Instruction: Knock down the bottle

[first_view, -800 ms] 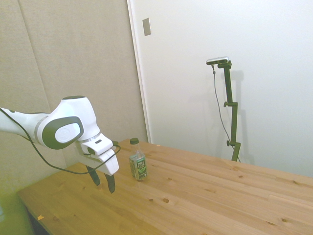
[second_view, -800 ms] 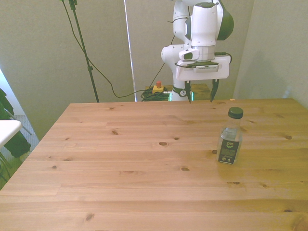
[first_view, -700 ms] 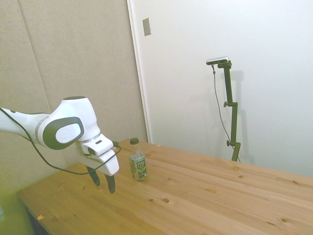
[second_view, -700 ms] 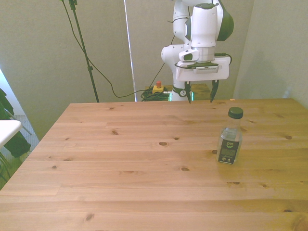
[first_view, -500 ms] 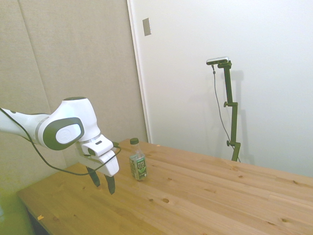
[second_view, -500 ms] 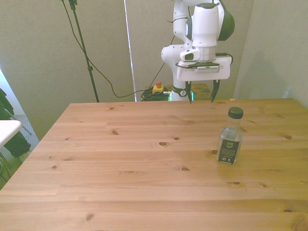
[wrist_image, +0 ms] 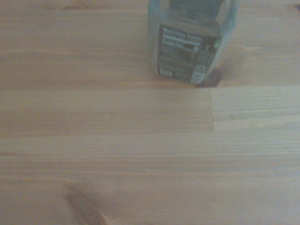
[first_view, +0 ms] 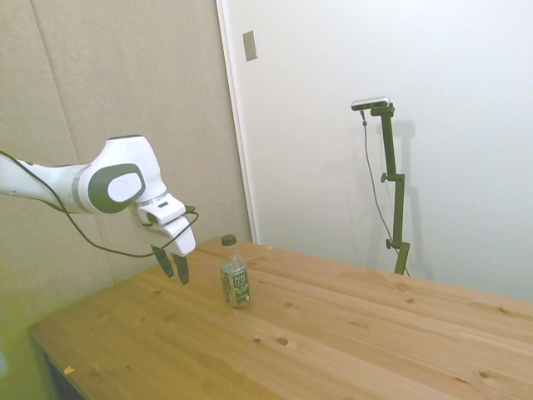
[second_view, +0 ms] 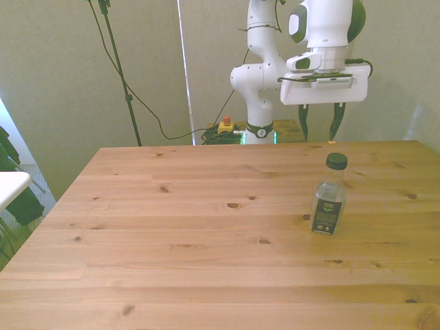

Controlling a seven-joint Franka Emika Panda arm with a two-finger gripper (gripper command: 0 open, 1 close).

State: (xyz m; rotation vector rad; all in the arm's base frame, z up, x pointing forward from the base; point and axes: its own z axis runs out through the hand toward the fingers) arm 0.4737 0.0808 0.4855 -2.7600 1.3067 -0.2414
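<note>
The bottle (second_view: 328, 196) stands upright on the wooden table (second_view: 206, 234), toward the front view's right. It is small and clear, with a dark green cap and a green label. In the side view the bottle (first_view: 235, 274) stands just right of my gripper (first_view: 172, 267). My gripper (second_view: 319, 128) hangs open above the table's far edge, behind the bottle and apart from it, with nothing between its fingers. The wrist view shows the lower part of the bottle (wrist_image: 190, 44) with its label, standing on the wood.
A yellow box with a red button (second_view: 225, 124) and cables lie on a wooden stand behind the table. A dark object and a white surface (second_view: 12, 185) stand off the front view's left edge. A wall panel (first_view: 125, 100) stands behind the arm in the side view.
My gripper has risen and shifted toward the front view's right, and now sits behind the bottle. It stays open. The bottle has not moved.
</note>
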